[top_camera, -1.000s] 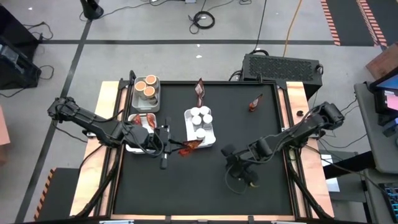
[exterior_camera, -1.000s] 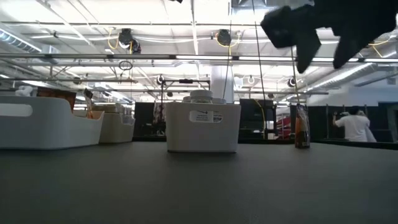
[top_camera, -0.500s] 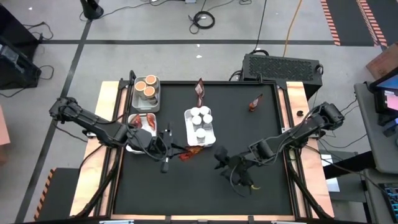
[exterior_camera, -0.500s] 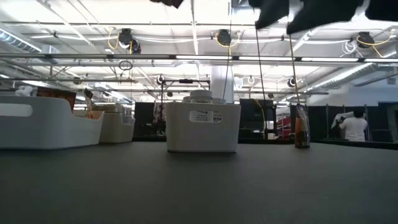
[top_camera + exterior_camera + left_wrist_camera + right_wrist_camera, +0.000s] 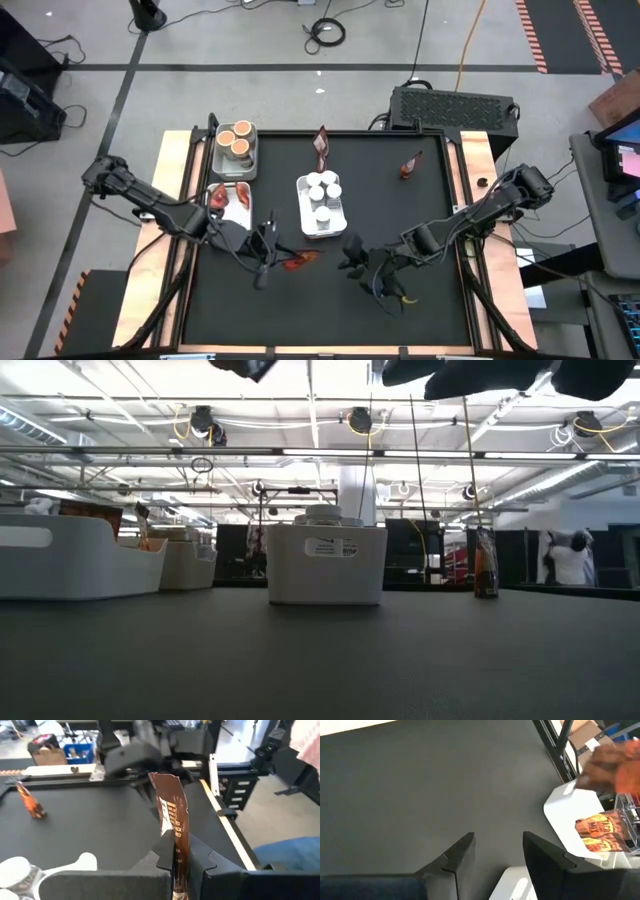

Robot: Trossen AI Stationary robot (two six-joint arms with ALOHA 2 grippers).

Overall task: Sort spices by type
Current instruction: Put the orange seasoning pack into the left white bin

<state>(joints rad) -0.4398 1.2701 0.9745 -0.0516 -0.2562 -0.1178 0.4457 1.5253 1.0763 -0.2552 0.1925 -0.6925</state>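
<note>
Since a second ago, my left claw has pulled away from the middle tray toward the near side of the counter, carrying a reddish-brown packet clenched between its fingers; my right claw has swung leftward to face it, just apart. On the left, I see a tray of yellow-orange-topped tubs at the far edge, with a tray of packets in front of it. The center tray holds white-capped jars. One loose packet lies beyond it, another to the right. My right claw is released and holds nothing.
</note>
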